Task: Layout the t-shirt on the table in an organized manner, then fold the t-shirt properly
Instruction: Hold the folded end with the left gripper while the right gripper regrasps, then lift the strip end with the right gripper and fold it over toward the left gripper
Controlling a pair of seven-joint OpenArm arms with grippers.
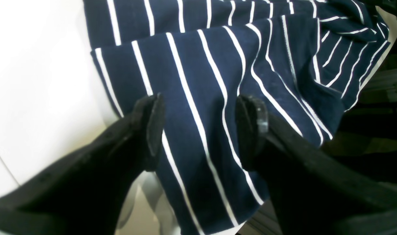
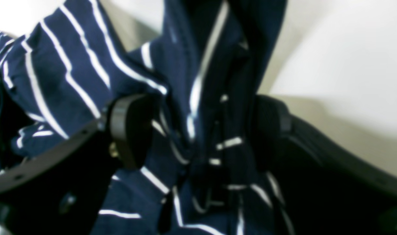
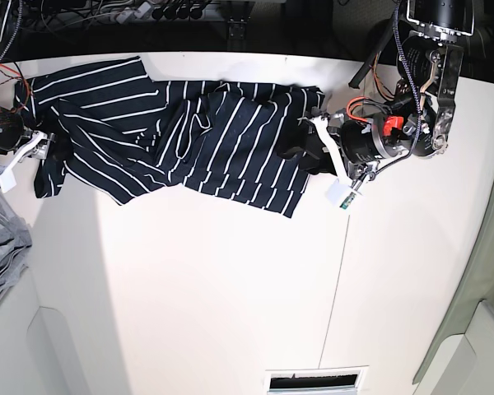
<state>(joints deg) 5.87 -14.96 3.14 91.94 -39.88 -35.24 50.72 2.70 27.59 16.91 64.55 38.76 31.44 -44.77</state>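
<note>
The navy t-shirt (image 3: pixel 222 140) with thin white stripes lies crumpled and stretched sideways along the far part of the white table (image 3: pixel 214 280). My left gripper (image 3: pixel 300 152) is at the shirt's right edge. In the left wrist view its fingers (image 1: pixel 151 130) stand partly apart over the flat striped fabric (image 1: pixel 201 65), so the left gripper (image 1: pixel 201 130) is part open. My right gripper (image 3: pixel 53 151) sits at the shirt's left end. In the right wrist view the right gripper (image 2: pixel 200 130) is open, and bunched shirt fabric (image 2: pixel 64 75) fills the gap between its jaws.
A plain grey cloth (image 3: pixel 0 247) hangs off the table's left edge. A thin dark seam (image 3: pixel 342 271) runs down the tabletop right of centre. Cables (image 3: pixel 107 12) lie behind the far edge. A slotted vent (image 3: pixel 313 380) sits at the near edge.
</note>
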